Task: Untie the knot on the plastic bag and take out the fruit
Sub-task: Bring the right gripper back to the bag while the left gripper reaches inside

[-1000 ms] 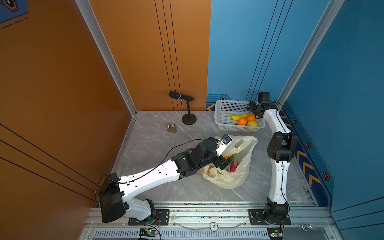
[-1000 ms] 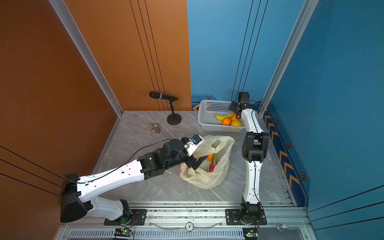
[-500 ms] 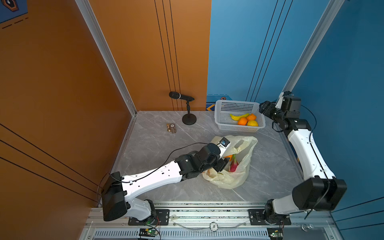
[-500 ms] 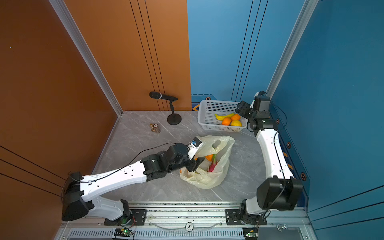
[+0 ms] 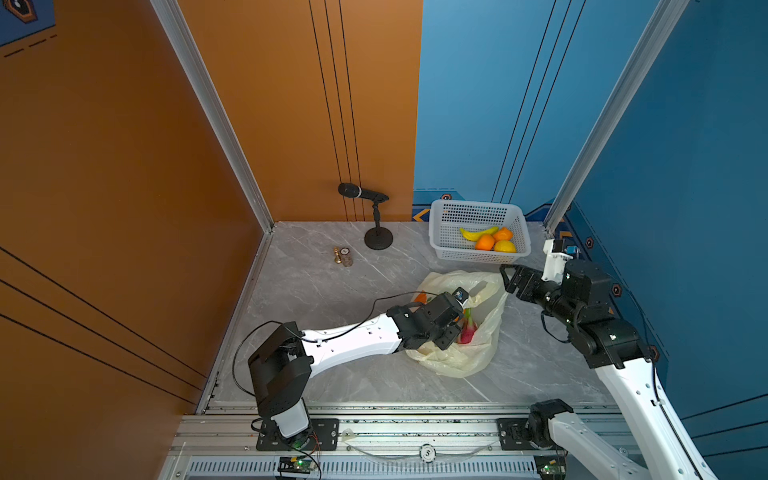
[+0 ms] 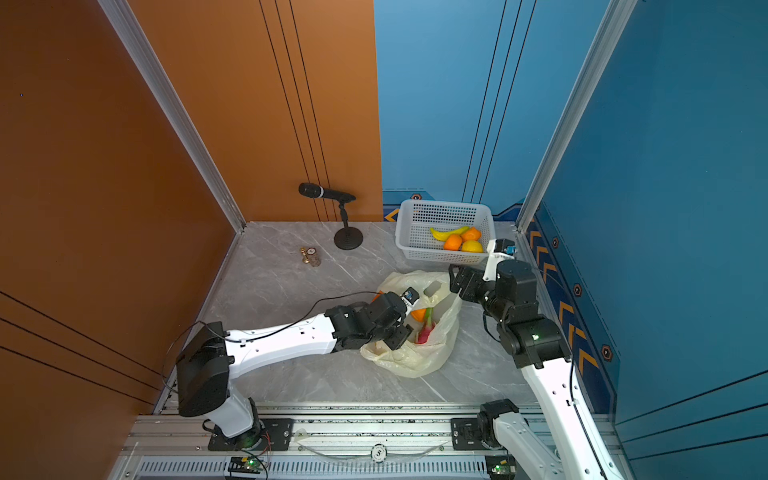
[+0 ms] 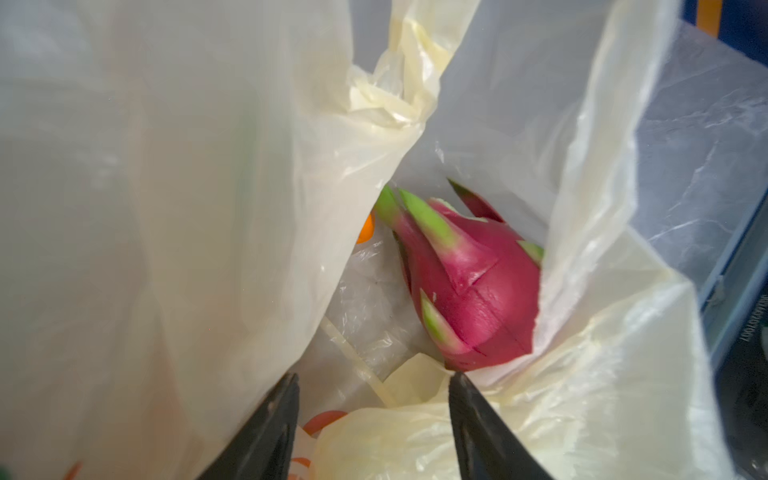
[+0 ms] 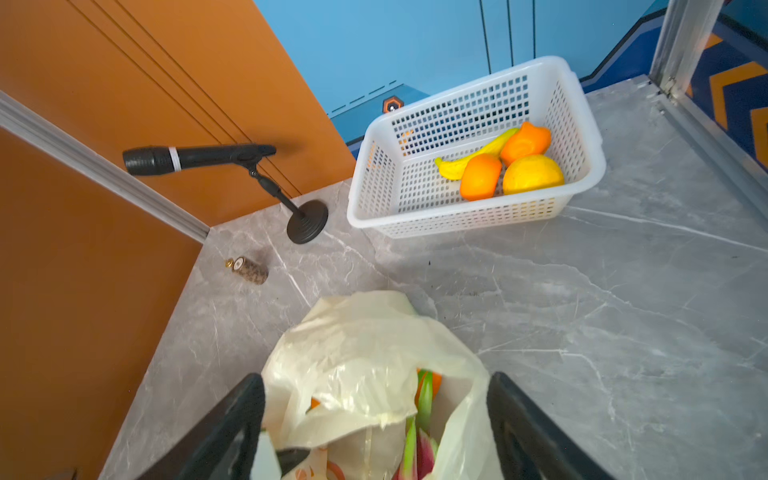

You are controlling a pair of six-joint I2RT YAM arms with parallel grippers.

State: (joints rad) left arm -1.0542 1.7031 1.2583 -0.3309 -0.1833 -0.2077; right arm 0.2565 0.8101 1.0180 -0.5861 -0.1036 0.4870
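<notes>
The plastic bag (image 5: 457,361) (image 6: 411,361) lies near the middle of the grey table (image 5: 324,291), its mouth gaping upward. The left gripper (image 5: 451,337) (image 6: 398,338) (image 7: 372,380) reaches inside that mouth. Its jaws stand partly apart. A loose fold of the bag's film lies between them, and no firm hold on anything shows.

In the left wrist view the dragon fruit (image 7: 478,291) (image 5: 466,332) (image 6: 424,332) sits just past the fingertips. Its pink base is almost at 1 fingertip and its green-tipped end points away. Film crowds it from both sides. 1 sheet of bag wall (image 7: 166,208) hangs over an orange (image 7: 366,232) (image 6: 419,314) beyond it, so only a sliver of that fruit shows.

The right gripper (image 5: 509,278) (image 6: 455,278) (image 8: 376,380) hangs wide open and holds nothing. It is held high above the table.

The basket holds a banana (image 8: 469,158), 2 oranges (image 8: 480,176) and a lemon (image 8: 532,174). A microphone (image 5: 361,192) (image 8: 187,157) on a round stand and a small bottle (image 5: 344,256) (image 8: 249,269) sit well apart, toward the orange wall.
</notes>
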